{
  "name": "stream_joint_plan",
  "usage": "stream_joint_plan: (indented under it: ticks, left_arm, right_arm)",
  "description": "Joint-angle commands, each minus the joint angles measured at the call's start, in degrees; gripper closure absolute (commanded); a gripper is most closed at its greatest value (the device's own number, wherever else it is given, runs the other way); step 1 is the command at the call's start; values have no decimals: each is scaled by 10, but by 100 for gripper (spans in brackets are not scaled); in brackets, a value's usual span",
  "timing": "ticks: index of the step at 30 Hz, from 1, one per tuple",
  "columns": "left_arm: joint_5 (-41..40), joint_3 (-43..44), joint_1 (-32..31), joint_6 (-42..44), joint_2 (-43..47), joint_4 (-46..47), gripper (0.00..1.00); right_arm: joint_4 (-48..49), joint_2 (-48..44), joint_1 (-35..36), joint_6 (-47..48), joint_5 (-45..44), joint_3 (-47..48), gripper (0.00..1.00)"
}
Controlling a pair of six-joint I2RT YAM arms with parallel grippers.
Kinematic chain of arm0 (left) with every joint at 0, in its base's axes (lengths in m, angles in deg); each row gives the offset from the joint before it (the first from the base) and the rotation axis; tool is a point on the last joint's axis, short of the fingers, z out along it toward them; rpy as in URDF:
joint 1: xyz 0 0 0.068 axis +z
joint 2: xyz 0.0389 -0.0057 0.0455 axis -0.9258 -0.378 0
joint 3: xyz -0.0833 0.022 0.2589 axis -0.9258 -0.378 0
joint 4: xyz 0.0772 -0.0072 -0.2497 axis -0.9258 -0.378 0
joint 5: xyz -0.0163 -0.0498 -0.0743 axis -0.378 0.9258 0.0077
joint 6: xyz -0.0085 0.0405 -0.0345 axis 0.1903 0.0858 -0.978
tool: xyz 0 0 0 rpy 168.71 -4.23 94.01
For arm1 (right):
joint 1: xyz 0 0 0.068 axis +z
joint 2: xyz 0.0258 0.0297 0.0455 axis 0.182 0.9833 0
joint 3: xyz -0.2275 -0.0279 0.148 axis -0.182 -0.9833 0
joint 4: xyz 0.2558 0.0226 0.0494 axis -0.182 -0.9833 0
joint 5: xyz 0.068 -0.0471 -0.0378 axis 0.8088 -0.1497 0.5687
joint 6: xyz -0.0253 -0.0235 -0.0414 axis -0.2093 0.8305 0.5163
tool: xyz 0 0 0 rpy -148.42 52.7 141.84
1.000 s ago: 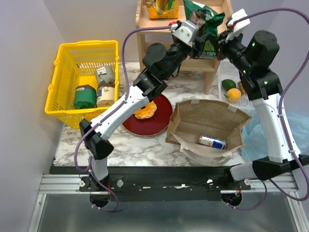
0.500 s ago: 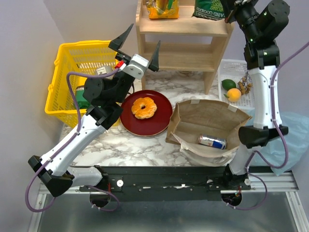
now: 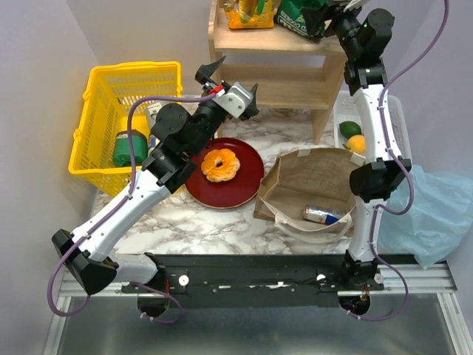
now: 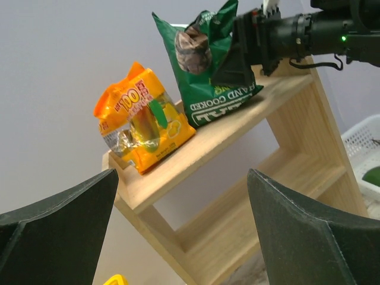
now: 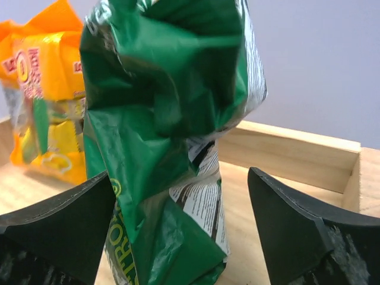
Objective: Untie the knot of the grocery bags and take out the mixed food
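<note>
The dark-green chip bag (image 5: 166, 119) stands upright on the top board of the wooden shelf (image 5: 297, 154), between the wide-apart fingers of my open right gripper (image 5: 180, 178); there is a gap on its right side. The yellow-orange snack packet (image 4: 142, 122) stands beside it. My left gripper (image 3: 230, 83) hangs open and empty in front of the shelf, above the glazed doughnut (image 3: 220, 164) on a red plate (image 3: 247, 188). The brown paper bag (image 3: 314, 174) stands open with the drink can (image 3: 324, 214) inside. The light-blue plastic bag (image 3: 425, 214) lies at the right. The green fruit (image 3: 349, 128) and orange fruit (image 3: 357, 143) rest behind it.
A yellow basket (image 3: 92, 126) with wrapped jars stands at the back left. The white mesh tray (image 3: 392, 122) under the fruit sits at the back right, beside the shelf's leg. The right arm reaches up over the paper bag.
My right gripper has opened and let go of the chip bag, which now stands on the shelf top. My left arm has swung left, away from the chip bag.
</note>
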Motion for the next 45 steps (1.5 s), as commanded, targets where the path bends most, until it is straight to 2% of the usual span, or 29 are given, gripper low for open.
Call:
stream_joint_plan:
  ticks: [1, 8, 18, 19, 21, 22, 23, 25, 26, 28, 29, 31, 32, 36, 40, 43, 44, 45]
  left_arm:
    - [-6, 16, 2, -26, 4, -33, 1]
    - [8, 4, 3, -54, -3, -22, 1]
    - [10, -29, 2, -75, 8, -5, 1]
    - [11, -32, 2, -79, 11, -6, 1]
    - [15, -37, 2, -81, 19, -13, 1]
    - [16, -44, 2, -85, 23, -14, 1]
    - [15, -47, 2, -86, 29, -15, 1]
    - [14, -60, 2, -86, 35, -16, 1]
    - [13, -64, 3, -87, 39, -16, 1]
    - [12, -70, 2, -90, 42, -15, 1]
    - [12, -71, 2, -92, 43, -17, 1]
    - [15, -69, 2, -96, 42, -21, 1]
    - [19, -66, 2, -97, 41, -25, 1]
    - [23, -54, 3, -102, 34, -41, 1]
    - [19, -44, 2, -103, 28, -52, 1]
    - [18, -35, 2, -102, 22, -65, 1]
    - [18, -32, 2, -103, 18, -70, 1]
    - [18, -29, 2, -102, 16, -77, 1]
  right_arm:
    - [67, -8, -6, 12, -101, 30, 3]
    - [107, -67, -8, 54, -185, 19, 3]
    - [61, -141, -11, 77, -88, -56, 5]
    - [58, -148, -11, 70, -82, -60, 7]
    - [54, -167, -10, 65, -30, -70, 18]
    - [51, -175, -9, 67, -7, -82, 25]
    - [49, -191, -7, 68, 30, -89, 38]
    - [43, -206, -2, 70, 58, -120, 46]
    - [41, -213, -1, 74, 74, -127, 46]
    - [30, -225, 3, 87, 70, -145, 36]
    - [28, -225, 3, 87, 61, -152, 23]
    - [26, -217, 3, 87, 35, -147, 15]
    - [27, -212, 3, 104, 15, -127, 1]
    - [24, -164, 3, 125, -3, -72, 0]
    - [41, -127, 3, 126, -44, -66, 0]
    - [59, -84, 2, 126, -38, -27, 1]
    - [60, -60, 2, 125, -23, -12, 5]
    - [60, -53, 3, 122, -21, -2, 20]
